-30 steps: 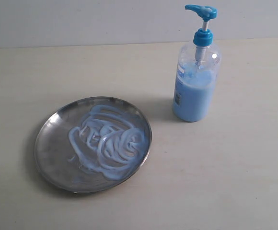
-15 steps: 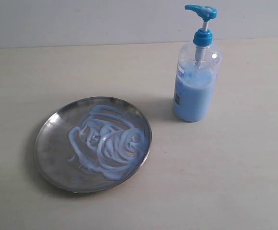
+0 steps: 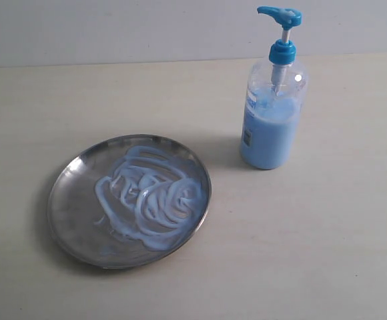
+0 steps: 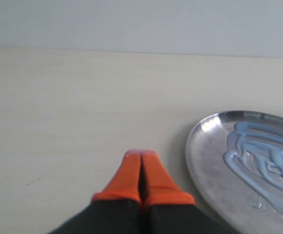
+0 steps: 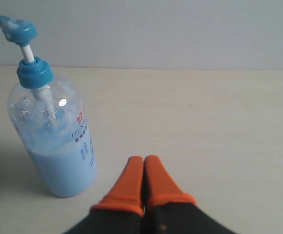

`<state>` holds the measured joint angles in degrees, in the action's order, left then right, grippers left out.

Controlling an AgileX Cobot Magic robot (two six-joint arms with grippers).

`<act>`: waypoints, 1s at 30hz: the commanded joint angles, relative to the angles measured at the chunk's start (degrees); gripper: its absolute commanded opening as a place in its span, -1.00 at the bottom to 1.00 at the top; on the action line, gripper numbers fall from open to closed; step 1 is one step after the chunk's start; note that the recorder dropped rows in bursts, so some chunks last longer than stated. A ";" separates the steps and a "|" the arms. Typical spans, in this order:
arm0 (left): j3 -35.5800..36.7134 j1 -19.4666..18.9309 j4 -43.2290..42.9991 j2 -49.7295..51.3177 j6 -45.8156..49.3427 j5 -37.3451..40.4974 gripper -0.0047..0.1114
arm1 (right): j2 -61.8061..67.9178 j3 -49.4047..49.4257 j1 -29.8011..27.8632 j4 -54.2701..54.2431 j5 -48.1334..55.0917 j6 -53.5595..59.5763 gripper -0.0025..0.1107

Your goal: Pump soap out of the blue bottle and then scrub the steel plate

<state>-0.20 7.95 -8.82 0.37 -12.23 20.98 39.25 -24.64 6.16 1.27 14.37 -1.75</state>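
Observation:
The steel plate (image 3: 73, 200) lies on the table at the left, its middle covered by pale blue swirls of soap (image 3: 155, 197). The blue bottle (image 3: 271, 130) stands upright behind and right of it, pump head raised. Neither arm shows in the exterior view. In the left wrist view my left gripper (image 4: 141, 155) is shut and empty, its orange fingers pressed together just beside the plate (image 4: 207, 161) with soap (image 4: 266, 156) on it. In the right wrist view my right gripper (image 5: 143, 159) is shut and empty, a short way from the bottle (image 5: 58, 151).
A pale wooden table (image 3: 313, 240) carries everything, with a light wall (image 3: 147, 27) behind its far edge. Only bare tabletop shows to the right of the bottle and in front of the plate.

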 commanded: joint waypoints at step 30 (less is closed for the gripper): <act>0.20 -0.15 0.01 -0.37 0.03 -0.56 -0.92 | 14.19 -4.49 -0.20 -7.07 8.15 3.46 -0.96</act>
<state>-0.20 7.95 -8.82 0.37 -12.23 20.98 52.18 -28.52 6.16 -4.52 22.05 -0.41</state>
